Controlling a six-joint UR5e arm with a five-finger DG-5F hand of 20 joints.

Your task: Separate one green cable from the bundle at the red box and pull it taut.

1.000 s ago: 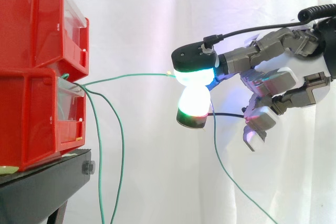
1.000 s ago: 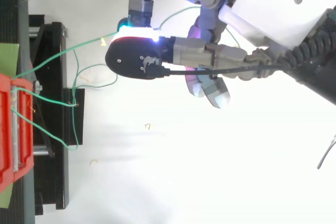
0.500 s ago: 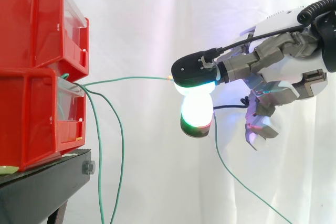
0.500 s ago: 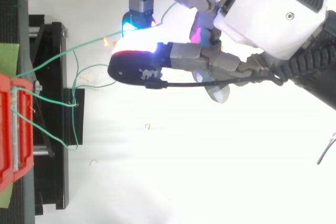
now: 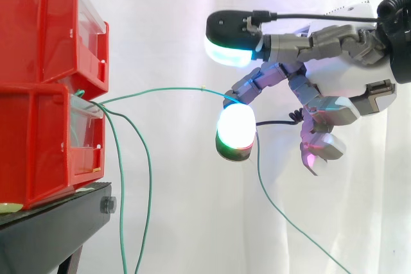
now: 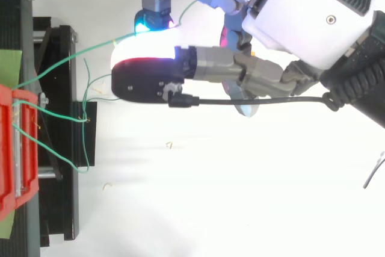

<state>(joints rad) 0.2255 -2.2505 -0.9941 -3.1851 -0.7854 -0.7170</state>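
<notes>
My fingertips are apart, with one thin green cable [image 5: 160,90] from the red plastic box [image 5: 38,139] lying on the lower one, so I should pinch it, then pull slowly, straight back.

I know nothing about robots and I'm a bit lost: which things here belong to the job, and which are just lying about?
In the job: hand, its fingers apart, one green cable lying on the lower fingertip; spare green cables; red bins.
Just there: black stand; white curtain; small scraps.

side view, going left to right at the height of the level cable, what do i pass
red bins → green cable → hand
</notes>
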